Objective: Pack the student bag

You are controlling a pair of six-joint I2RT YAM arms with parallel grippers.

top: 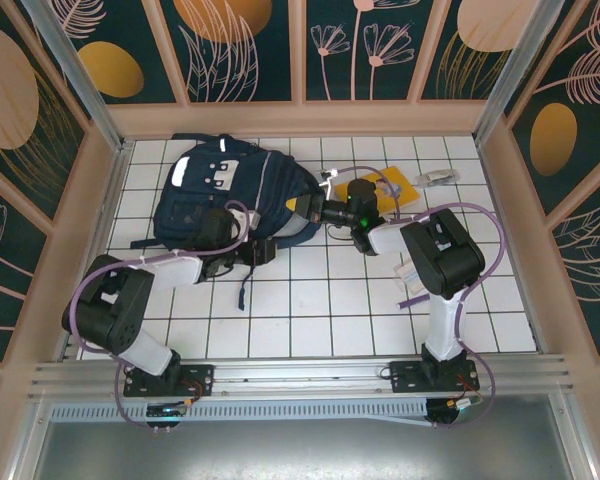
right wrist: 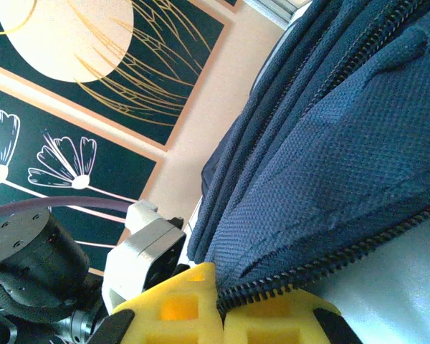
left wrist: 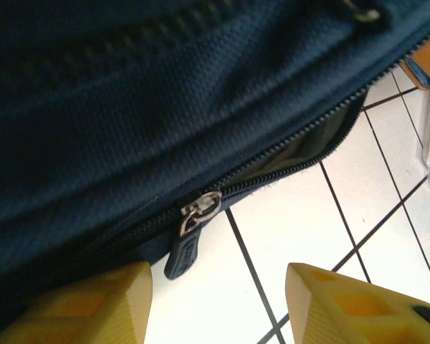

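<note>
From above, the student bag (top: 215,190) lies on the tiled table (top: 310,310), left of centre. Left wrist: the left gripper (left wrist: 218,304), fingers released, sits just below the part-open zip's pull (left wrist: 199,209), and judging by this should next close on it. Right wrist: the right gripper (right wrist: 221,308) is clenched on the bag's zip edge.

student bag (top: 230,195): navy, white-grey patches | table (top: 320,300): white tiles, dark grid lines | left pincer (left wrist: 216,290), right pincer (right wrist: 221,312): yellow | walls (top: 250,50): dark teal, gold-and-peach floral print
</note>
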